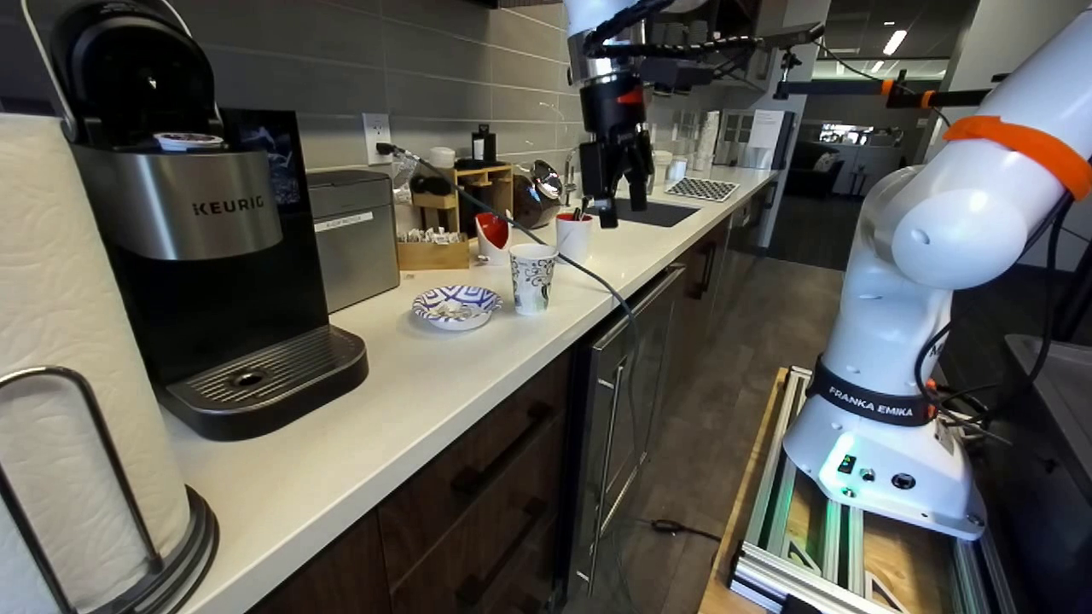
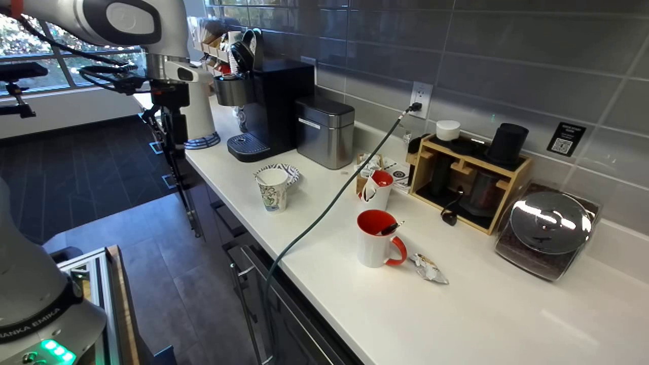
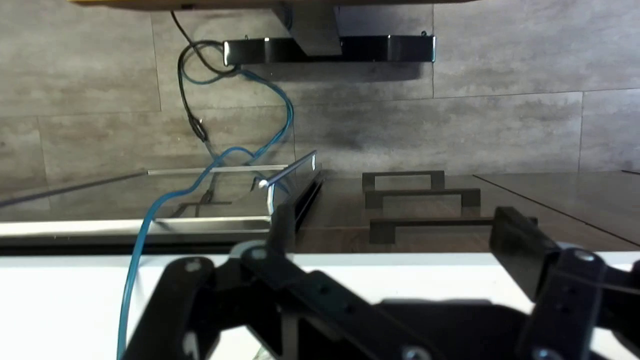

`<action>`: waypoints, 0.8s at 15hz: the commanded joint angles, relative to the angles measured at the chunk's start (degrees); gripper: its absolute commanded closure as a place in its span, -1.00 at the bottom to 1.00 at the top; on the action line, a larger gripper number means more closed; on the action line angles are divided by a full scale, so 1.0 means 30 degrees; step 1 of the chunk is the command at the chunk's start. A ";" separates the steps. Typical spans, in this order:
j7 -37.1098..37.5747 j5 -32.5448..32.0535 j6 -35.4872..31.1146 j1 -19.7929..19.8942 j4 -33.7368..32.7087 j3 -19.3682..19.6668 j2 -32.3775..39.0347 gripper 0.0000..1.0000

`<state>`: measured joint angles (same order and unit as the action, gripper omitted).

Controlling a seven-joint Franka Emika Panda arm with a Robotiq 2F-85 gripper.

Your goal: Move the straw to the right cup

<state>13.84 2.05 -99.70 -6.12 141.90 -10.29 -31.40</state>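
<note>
In an exterior view I see the fingers (image 1: 595, 170) hanging at upper ctr, tips apart. Mid-frame on the desk (image 1: 405, 371): a patterned paper cup (image 1: 532, 286), upright; just L of it a bowl (image 1: 459, 324) w/ pale bits (image 1: 455, 310) inside, can't tell what. Behind, a wooden box (image 1: 433, 257) w/ packets (image 1: 431, 236).

In an exterior view, just L of ctr, I make out the straw (image 2: 259, 178) in that paper cup, tilted at the rim's upper L. Lower R, well apart, a white mug (image 2: 371, 251), red inside, w/ a dark utensil (image 2: 389, 229) leaning in it; silvery wrapper (image 2: 429, 269) just beside its handle. Another red-lined mug (image 2: 376, 200) just behind.

Wrist view: fingers spread wide over the bottom half, one near ctr, one at R; blue cable (image 3: 135, 260) runs up the L side.
</note>
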 commanded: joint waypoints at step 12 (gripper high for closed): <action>-0.7068 -0.3985 0.0685 0.0328 -0.3056 0.1821 0.1732 -1.00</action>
<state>-5.25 -4.54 -99.77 -5.05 134.54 -2.91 -28.48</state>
